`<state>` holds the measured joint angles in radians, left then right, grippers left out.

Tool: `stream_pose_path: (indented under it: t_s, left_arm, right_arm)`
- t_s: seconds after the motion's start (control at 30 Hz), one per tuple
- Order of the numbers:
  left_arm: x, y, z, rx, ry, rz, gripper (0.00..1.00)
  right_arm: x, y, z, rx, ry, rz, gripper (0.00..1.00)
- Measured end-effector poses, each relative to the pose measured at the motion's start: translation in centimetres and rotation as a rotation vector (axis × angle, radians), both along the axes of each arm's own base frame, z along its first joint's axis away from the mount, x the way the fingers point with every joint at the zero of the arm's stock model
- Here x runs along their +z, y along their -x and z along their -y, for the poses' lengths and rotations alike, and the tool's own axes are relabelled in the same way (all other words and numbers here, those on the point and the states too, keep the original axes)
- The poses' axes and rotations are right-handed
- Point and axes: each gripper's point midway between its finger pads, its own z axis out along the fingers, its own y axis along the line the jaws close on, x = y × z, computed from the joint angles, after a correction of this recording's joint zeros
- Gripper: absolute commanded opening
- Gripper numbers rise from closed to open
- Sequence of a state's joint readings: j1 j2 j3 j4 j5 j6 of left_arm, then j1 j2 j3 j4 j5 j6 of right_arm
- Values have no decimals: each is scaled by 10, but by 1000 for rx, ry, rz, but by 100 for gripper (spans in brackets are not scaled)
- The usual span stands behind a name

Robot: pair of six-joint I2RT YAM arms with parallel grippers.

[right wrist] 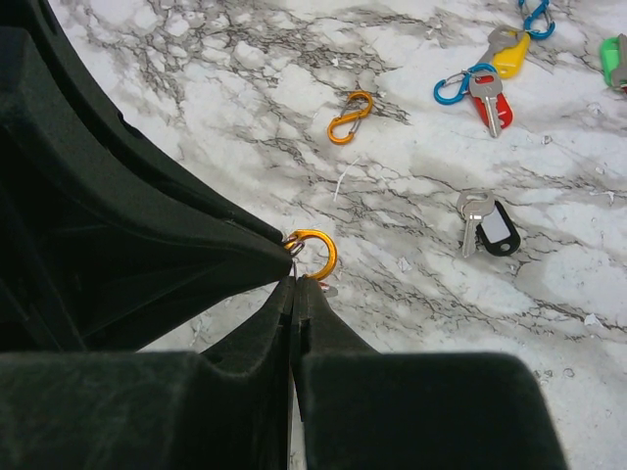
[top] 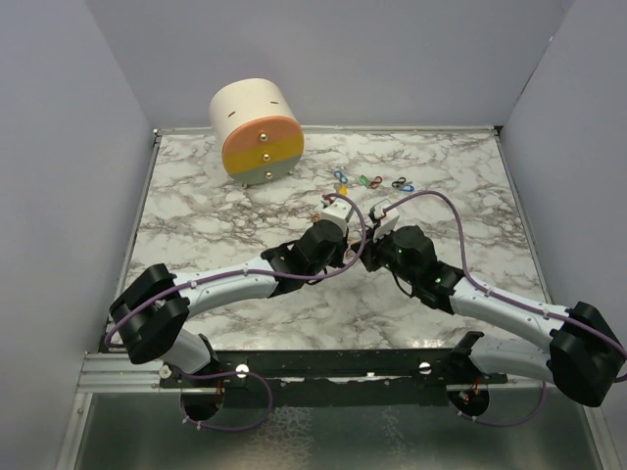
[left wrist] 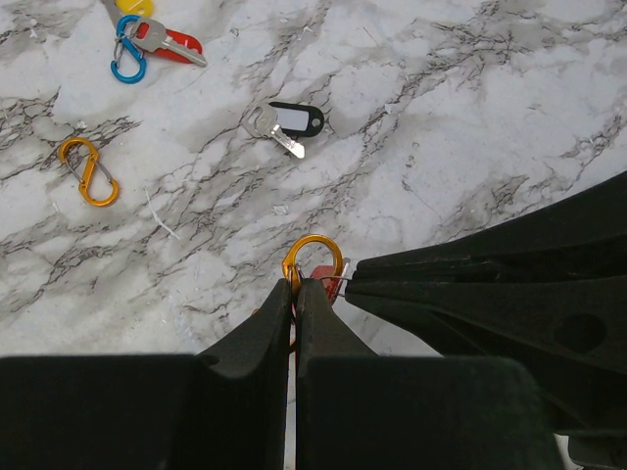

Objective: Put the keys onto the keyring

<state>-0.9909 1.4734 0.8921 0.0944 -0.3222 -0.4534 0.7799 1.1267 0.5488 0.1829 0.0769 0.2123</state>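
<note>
My left gripper [left wrist: 295, 284] is shut on an orange keyring clip [left wrist: 313, 257], whose upper loop sticks out past the fingertips. My right gripper [right wrist: 294, 282] is shut too and meets it tip to tip. A red-headed key [left wrist: 329, 284] is pinched at its tip, right against the clip's loop [right wrist: 321, 250]. Only a sliver of that key shows. Loose on the marble lie a black-tagged key [left wrist: 286, 122], a red key on a blue clip [left wrist: 147, 44] and a yellow-headed key [right wrist: 509, 54].
A second orange clip [right wrist: 350, 116] lies loose on the marble. More coloured keys and clips [top: 372, 181] sit in a row behind the grippers. A round cream drawer unit [top: 257, 132] stands at the back left. Grey walls enclose the table [top: 196, 235].
</note>
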Motion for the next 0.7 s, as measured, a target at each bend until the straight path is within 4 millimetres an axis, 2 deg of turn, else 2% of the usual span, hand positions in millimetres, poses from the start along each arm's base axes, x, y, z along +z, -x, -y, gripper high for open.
stream_pose_path:
  t_s: [0.7]
  left_arm:
    - [0,2,1,-6,-1,0,0]
  right_arm:
    - [0,-3,4,-27,8,7,1]
